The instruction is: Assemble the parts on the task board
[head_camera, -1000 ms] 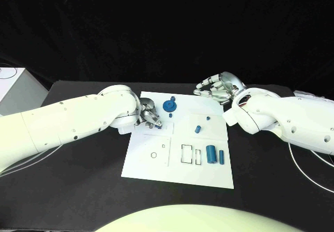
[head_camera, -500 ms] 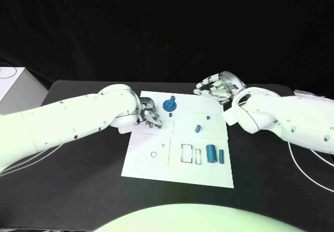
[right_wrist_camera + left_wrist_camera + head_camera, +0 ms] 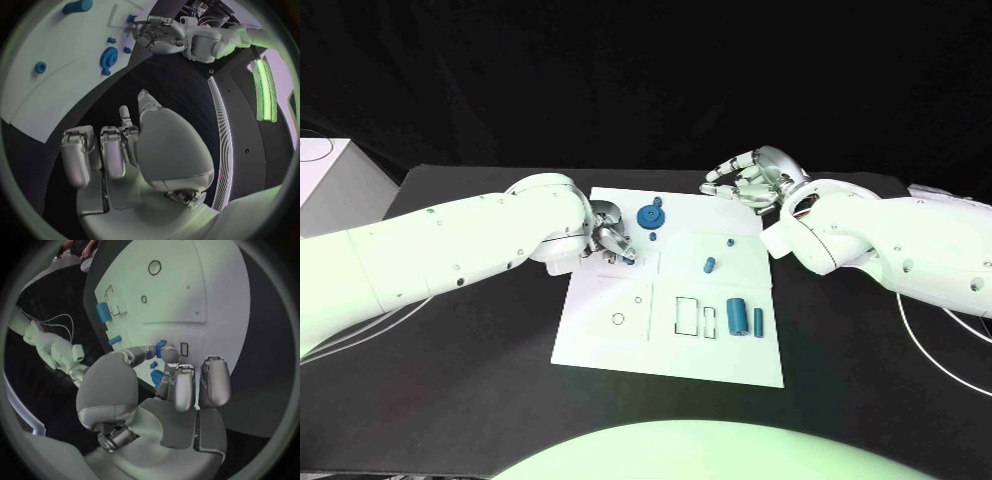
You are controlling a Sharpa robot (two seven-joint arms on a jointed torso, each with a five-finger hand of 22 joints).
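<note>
Task board (image 3: 678, 300) on black table (image 3: 473, 380)

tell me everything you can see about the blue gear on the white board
The blue gear is a round, toothed disc with a raised hub, plastic by its look. It sits on the far part of the white board, a small blue piece close beside it. The left hand works just next to it; the fingers do not touch it.

One task board (image 3: 629, 330). Blue parts on it, head view: one gear (image 3: 651, 216), two upright cylinders (image 3: 737, 320), several small pieces. Two hands (image 3: 612, 243).
</note>
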